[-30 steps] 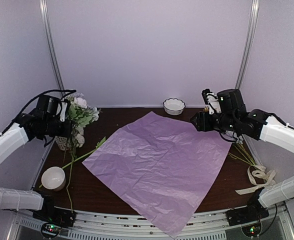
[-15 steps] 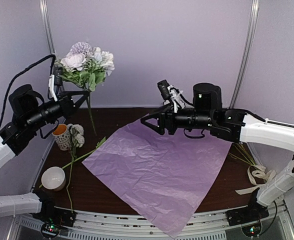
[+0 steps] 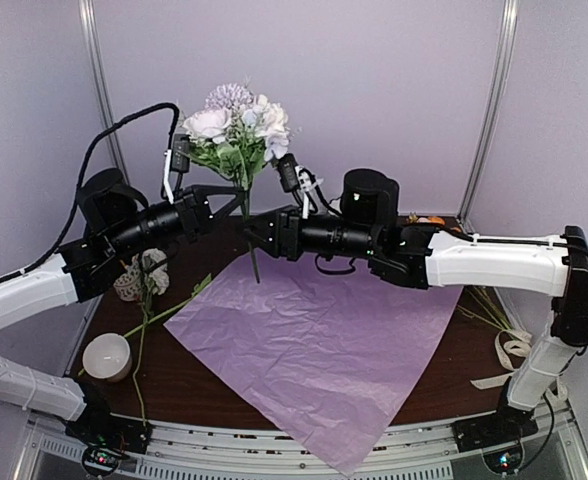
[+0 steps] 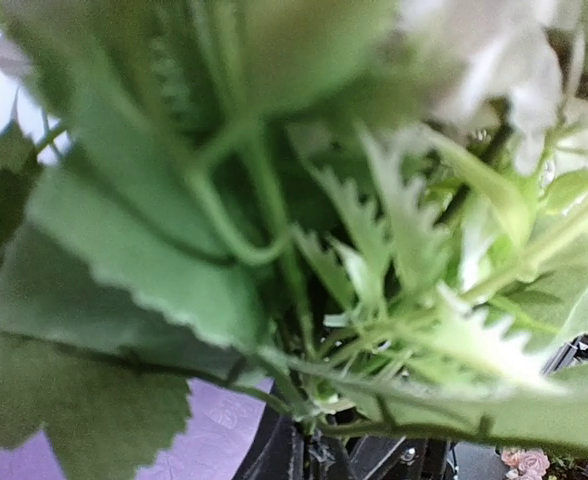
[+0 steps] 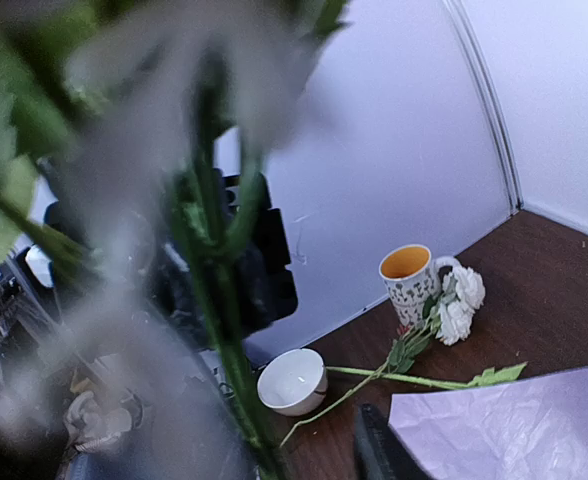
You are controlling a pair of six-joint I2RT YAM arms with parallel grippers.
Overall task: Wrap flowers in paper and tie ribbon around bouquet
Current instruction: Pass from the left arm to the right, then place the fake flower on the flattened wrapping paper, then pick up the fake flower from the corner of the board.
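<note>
The left end effector (image 3: 232, 192) is clenched on the stalks of the flowers (image 3: 236, 125), holding the bunch upright above the left-centre of the table (image 3: 189, 385). The right end effector (image 3: 251, 230) meets the stalks just below; whether it grips cannot be told. The paper (image 3: 319, 330) lies flat at centre. Judged step: passing the flowers to the right end effector. The next move calls for laying the stalks on the sheet.
</note>
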